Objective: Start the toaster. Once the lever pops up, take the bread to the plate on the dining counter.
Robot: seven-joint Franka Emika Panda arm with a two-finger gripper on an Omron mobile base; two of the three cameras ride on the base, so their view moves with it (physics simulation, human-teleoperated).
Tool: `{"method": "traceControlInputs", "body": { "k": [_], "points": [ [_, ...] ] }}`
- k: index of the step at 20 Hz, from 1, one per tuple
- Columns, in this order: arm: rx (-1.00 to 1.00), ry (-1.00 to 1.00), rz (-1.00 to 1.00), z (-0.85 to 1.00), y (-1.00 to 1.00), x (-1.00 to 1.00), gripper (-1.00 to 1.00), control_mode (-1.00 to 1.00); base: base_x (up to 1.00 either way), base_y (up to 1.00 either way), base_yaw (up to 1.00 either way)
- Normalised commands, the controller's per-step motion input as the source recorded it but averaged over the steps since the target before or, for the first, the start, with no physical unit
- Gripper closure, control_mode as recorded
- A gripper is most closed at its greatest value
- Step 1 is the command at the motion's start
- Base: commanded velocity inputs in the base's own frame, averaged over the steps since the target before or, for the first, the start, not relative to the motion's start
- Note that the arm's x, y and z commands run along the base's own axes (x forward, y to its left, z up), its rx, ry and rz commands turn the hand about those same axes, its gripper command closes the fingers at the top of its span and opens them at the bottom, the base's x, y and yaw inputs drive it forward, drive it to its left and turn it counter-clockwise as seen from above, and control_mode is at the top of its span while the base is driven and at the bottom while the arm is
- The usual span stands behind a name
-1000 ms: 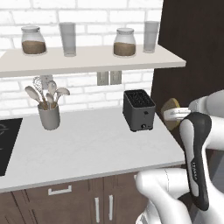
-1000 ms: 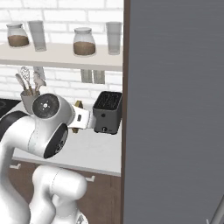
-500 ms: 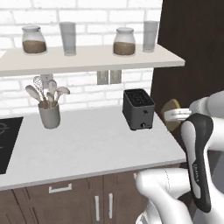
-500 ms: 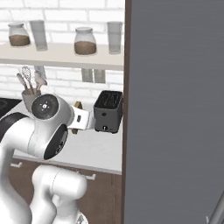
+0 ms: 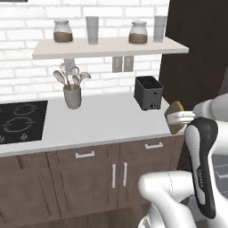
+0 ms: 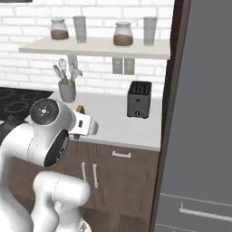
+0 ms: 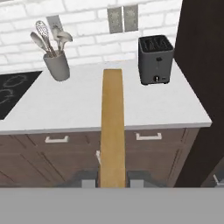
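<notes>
**Toast in the jaws, clear of the counter edge**

You had the light grey counter (image 5: 102, 120) ahead of you, over brown cabinet doors (image 5: 120, 171). The toaster (image 5: 148, 92) stood near its right end, close to a tall dark panel (image 5: 196, 58). Further left sat a grey utensil holder (image 5: 72, 96) with spoons and a whisk, and a black hob (image 5: 20, 121) at the far left. Above, a white shelf (image 5: 109, 48) carried two jars and two glasses against white brick. In the hand view the bread (image 7: 112, 131) ran edge-on up from the gripper (image 7: 112, 180), the jaws narrowly apart and, as far as you could tell from the partly hidden fingers, clamped on it. The slice hung in front of the counter's right end, off the toaster and apart from it
</notes>
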Motion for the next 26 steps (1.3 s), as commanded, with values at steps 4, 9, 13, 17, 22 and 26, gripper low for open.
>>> {"method": "traceControlInputs", "body": {
  "k": [4,9,13,17,22,26],
  "points": [
    [0.00,0.00,0.00,0.00,0.00,0.00,1.00,1.00,-0.50,0.42,0.35],
    [0.00,0.00,0.00,0.00,0.00,0.00,1.00,1.00,-0.25,0.69,0.76],
    [0.00,0.00,0.00,0.00,0.00,0.00,1.00,1.00,-0.18,0.60,0.80],
    [0.00,0.00,0.00,0.00,0.00,0.00,1.00,1.00,-0.28,0.56,0.73],
    [0.00,0.00,0.00,0.00,0.00,0.00,1.00,1.00,-0.39,0.53,0.73],
    [0.00,0.00,0.00,0.00,0.00,0.00,1.00,1.00,-0.29,0.51,0.86]
  ]
}}
